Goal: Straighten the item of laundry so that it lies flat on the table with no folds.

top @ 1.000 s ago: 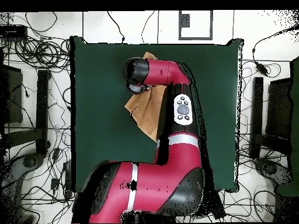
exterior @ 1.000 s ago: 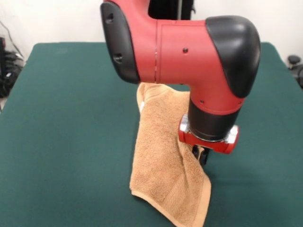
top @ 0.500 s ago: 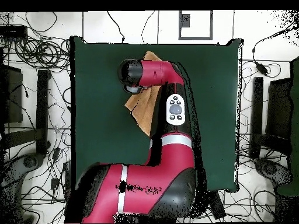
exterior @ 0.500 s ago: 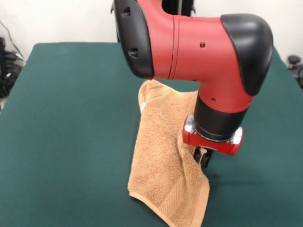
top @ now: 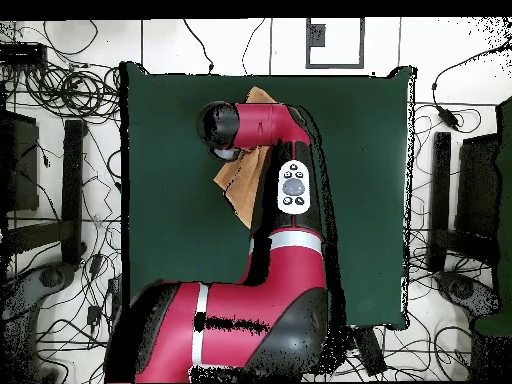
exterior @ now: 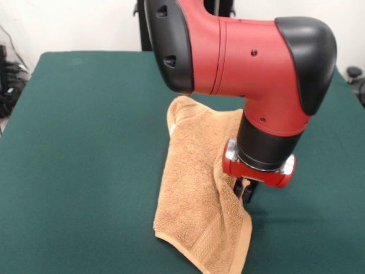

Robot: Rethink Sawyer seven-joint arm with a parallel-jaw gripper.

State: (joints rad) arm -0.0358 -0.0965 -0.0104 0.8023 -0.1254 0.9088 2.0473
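The tan-orange towel [exterior: 197,200] lies on the dark green table [exterior: 85,142], rumpled, with a raised ridge along its right side and a woven band near its front hem. A small white label shows at its left edge. My gripper [exterior: 244,191] hangs below the red wrist at the towel's right edge, its dark fingers close together and pinching the raised fold. In the overhead view the arm's head [top: 222,130] hides the gripper; parts of the towel [top: 238,182] show beside and beyond it.
The red arm's upper link [exterior: 228,51] hangs over the table's far middle and the towel's far end shows below it. In the overhead view cables and stands [top: 60,150] lie on the floor round the table [top: 170,230].
The arm has moved to the right in the front view, with the gripper still on the towel's edge. The towel's right side has been drawn along a little.
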